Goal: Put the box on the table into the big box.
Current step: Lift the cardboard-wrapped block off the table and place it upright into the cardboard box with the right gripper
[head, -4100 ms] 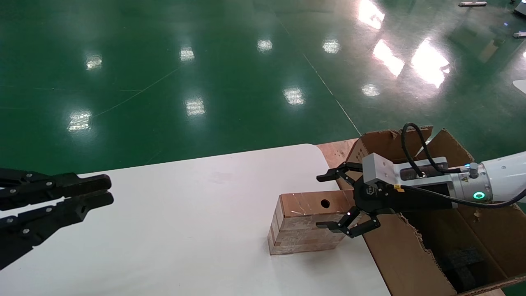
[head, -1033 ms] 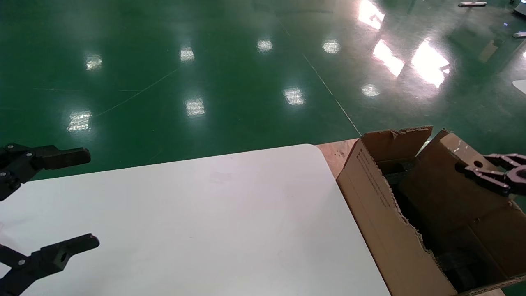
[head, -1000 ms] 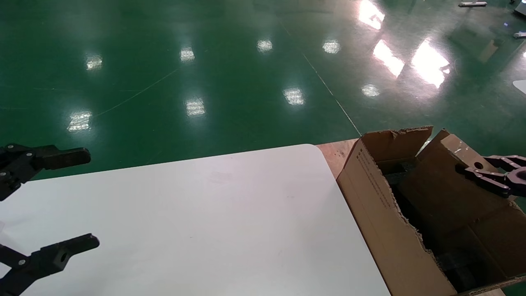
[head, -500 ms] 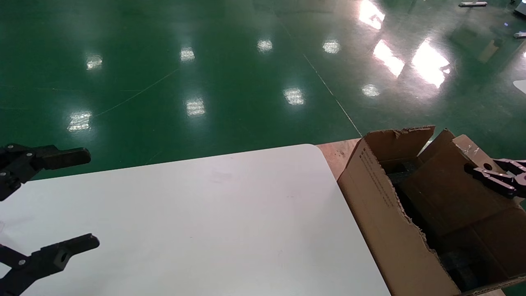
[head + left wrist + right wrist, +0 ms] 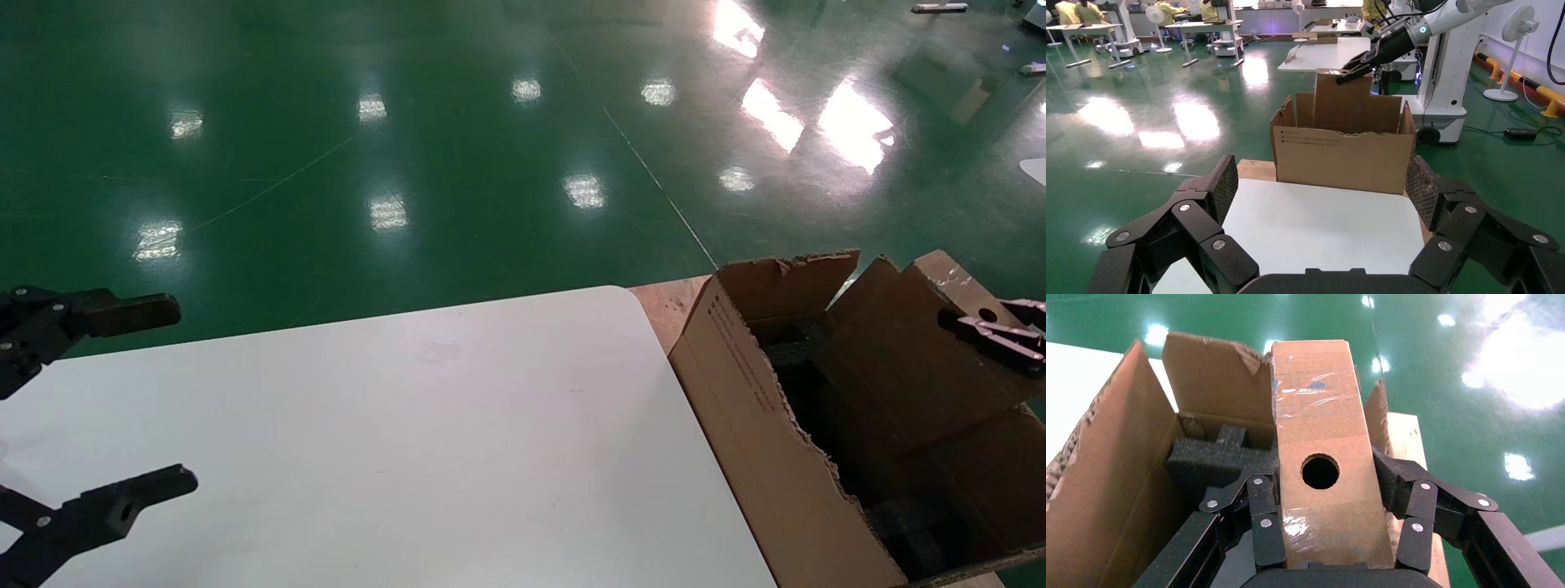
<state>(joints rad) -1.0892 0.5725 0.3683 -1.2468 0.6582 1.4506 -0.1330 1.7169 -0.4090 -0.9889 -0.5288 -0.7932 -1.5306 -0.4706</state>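
Box [image 5: 1320, 478]: clamped in right gripper [image 5: 1327, 508] fingers, above big box [image 5: 760, 425]. Left gripper [image 5: 90, 408]: fingers wide, over desk [image 5: 409, 441]. Risk: snagging torn flaps/foam on lowering.

The box's [image 5: 907, 359] lower end is hidden behind the big box's [image 5: 760, 433] wall.

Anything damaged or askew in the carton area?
The big box has ragged, torn flap edges. The box, clamped in the right gripper, hangs tilted above the black foam, not yet set down. Nothing spilled.
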